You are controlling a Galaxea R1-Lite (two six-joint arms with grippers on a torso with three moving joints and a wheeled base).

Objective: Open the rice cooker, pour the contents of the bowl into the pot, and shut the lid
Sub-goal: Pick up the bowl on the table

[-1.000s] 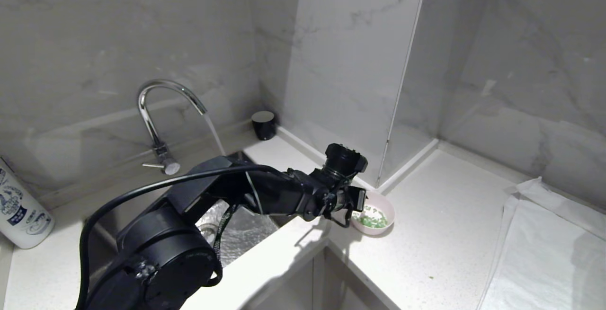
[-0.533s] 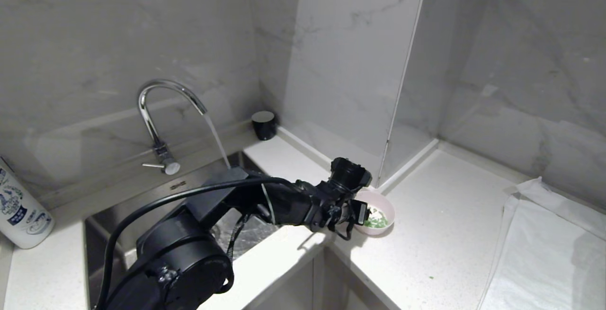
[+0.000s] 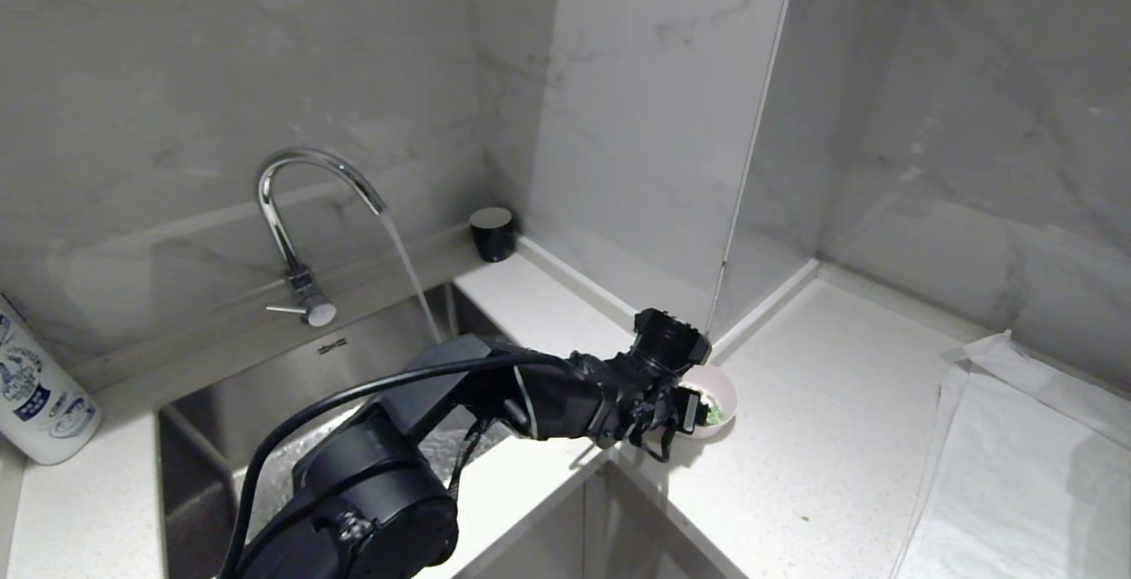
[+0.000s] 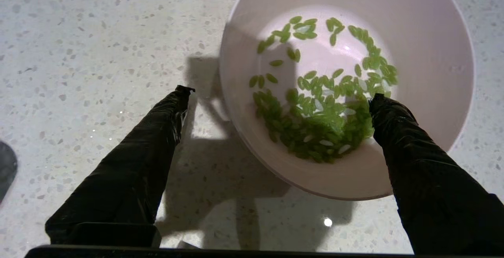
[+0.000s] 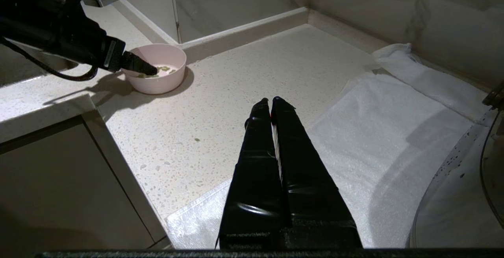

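pink bowl (image 4: pixel 433 33) holds loose green pieces (image 4: pixel 327 104).

The print on the white bottle (image 3: pixel 35 393) is unreadable.

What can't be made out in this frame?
- Rice cooker: only partly in view, cut off by the right edge of the right wrist view.
- Bowl, head view: near half hidden by the left gripper; contents show fully only in the left wrist view.
- Sink basin: partly behind the left arm.
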